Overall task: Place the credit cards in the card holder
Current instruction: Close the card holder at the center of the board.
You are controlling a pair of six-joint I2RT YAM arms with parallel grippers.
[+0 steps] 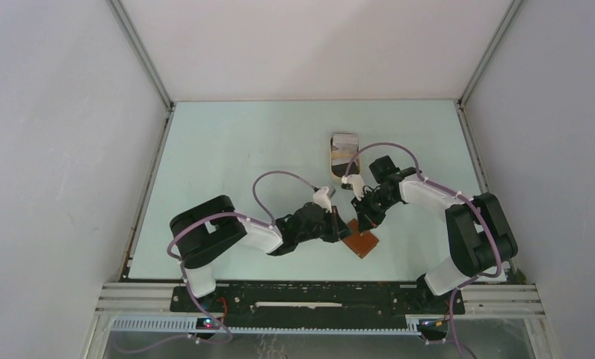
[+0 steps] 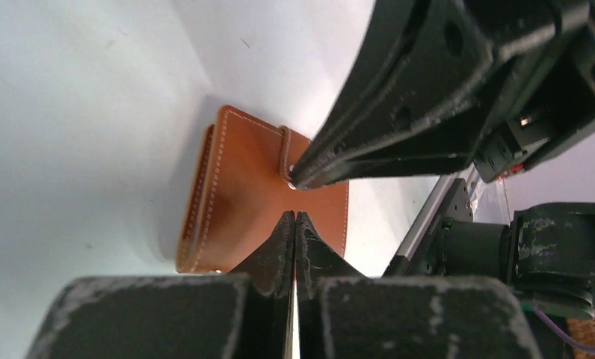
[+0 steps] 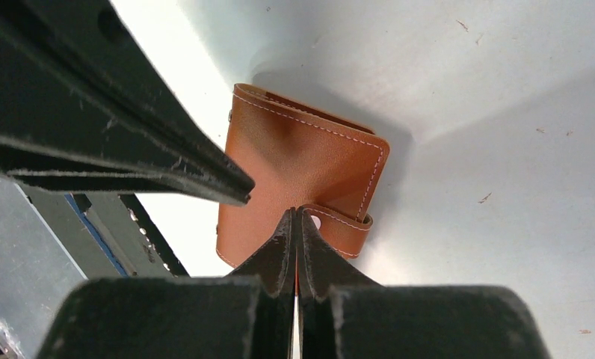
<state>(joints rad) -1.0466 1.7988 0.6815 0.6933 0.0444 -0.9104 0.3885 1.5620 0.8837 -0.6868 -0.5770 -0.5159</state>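
The card holder is a reddish-brown folded wallet lying flat near the table's front. It shows large in the left wrist view and in the right wrist view, with its strap snapped over one edge. My left gripper is shut and empty, its tips on the holder's face. From the other side, my right gripper is also shut and empty, its tips at the strap's snap. The credit cards lie in a tray farther back.
A tan oval tray stands behind the grippers at mid-table. White walls close in the table's left, right and back edges. A black and metal rail with both arm bases runs along the near edge.
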